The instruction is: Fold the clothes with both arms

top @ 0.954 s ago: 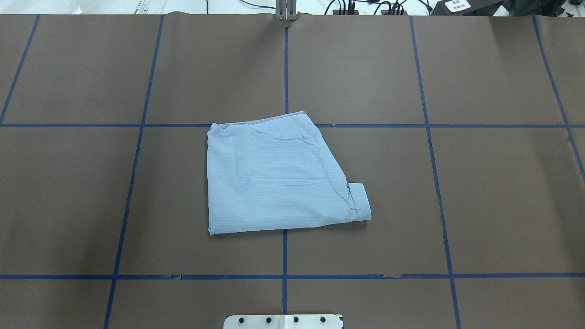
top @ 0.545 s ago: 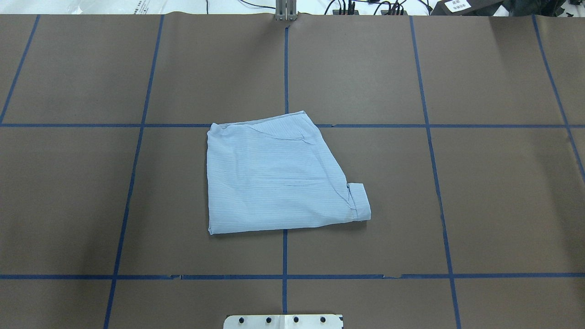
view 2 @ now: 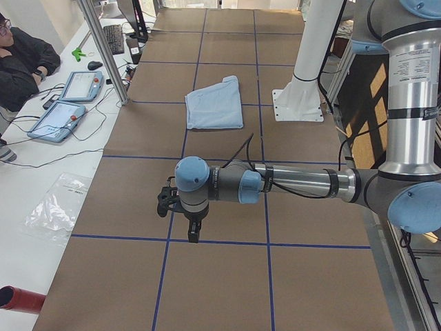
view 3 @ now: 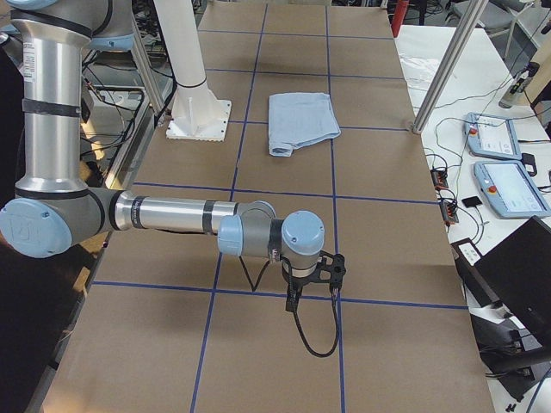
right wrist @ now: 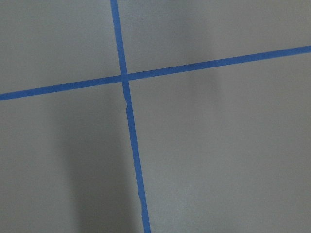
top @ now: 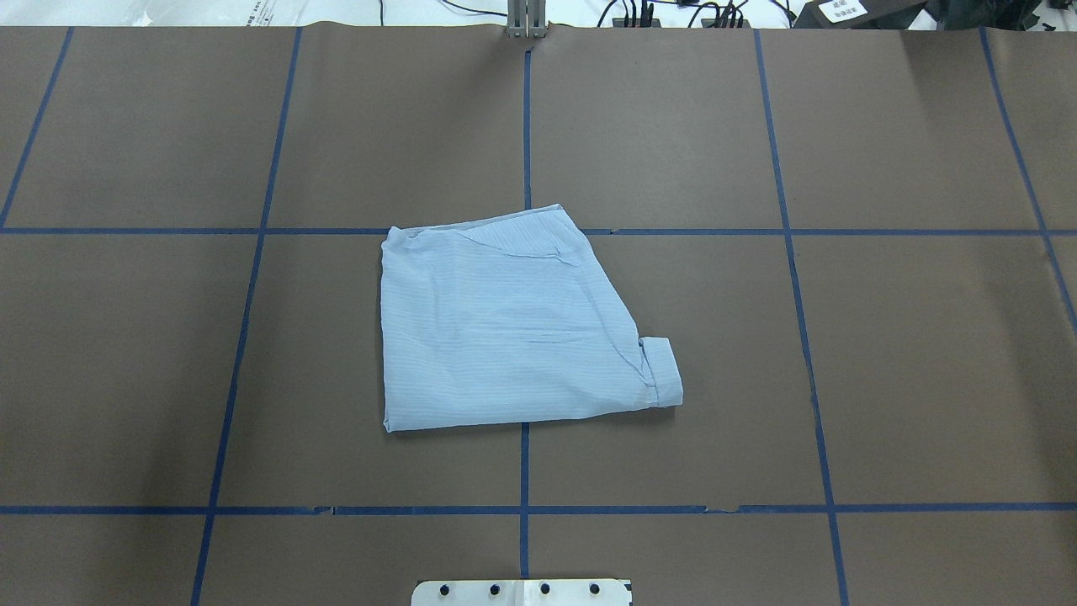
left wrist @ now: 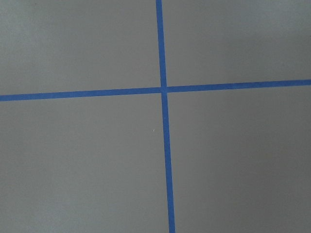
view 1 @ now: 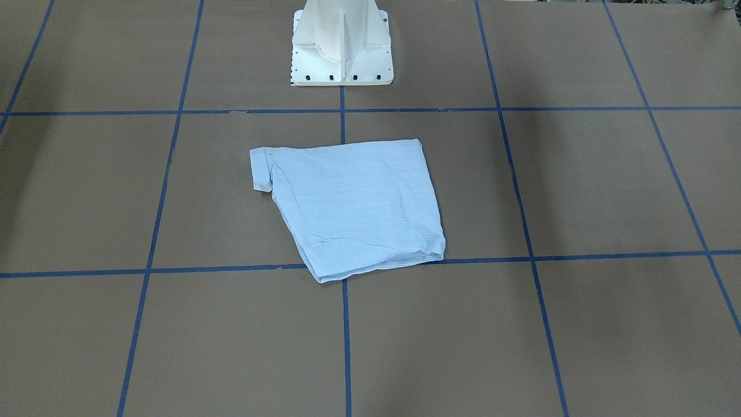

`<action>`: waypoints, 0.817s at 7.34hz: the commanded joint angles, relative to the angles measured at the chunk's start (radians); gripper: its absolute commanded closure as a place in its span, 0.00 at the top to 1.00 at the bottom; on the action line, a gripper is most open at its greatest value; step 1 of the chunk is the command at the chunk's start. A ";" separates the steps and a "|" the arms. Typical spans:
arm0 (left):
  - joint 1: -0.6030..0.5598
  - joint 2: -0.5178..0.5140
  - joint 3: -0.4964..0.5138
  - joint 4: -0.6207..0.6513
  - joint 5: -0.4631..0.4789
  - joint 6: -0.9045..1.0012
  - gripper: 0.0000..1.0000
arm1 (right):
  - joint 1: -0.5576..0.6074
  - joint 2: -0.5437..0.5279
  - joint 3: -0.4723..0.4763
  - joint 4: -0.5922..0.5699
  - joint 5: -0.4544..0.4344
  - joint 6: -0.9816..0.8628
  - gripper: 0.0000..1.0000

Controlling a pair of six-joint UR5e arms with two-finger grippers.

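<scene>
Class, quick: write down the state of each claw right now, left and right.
Left claw: cannot be told, seen only from the side.
Right claw: cannot be told, same reason.

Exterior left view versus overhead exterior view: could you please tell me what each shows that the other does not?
Only exterior left shows the grey-and-silver left arm stretched over the brown paper-covered table, a person and two blue-edged control tablets. Only overhead plainly shows a small flap at a corner of the folded light blue striped shirt. Both show that shirt lying on the table's blue tape grid.
</scene>
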State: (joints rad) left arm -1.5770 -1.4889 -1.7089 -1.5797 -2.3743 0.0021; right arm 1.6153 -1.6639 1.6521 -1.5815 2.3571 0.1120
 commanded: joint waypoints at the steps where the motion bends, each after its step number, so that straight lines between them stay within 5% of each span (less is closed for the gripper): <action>1: 0.002 -0.001 0.005 0.000 -0.002 -0.001 1.00 | 0.000 0.001 0.000 0.000 0.001 0.000 1.00; 6: 0.002 -0.005 0.008 -0.009 -0.006 0.001 1.00 | 0.000 0.001 0.000 0.002 0.001 0.000 1.00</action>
State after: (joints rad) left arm -1.5754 -1.4915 -1.7023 -1.5869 -2.3805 0.0029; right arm 1.6153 -1.6633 1.6521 -1.5809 2.3577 0.1120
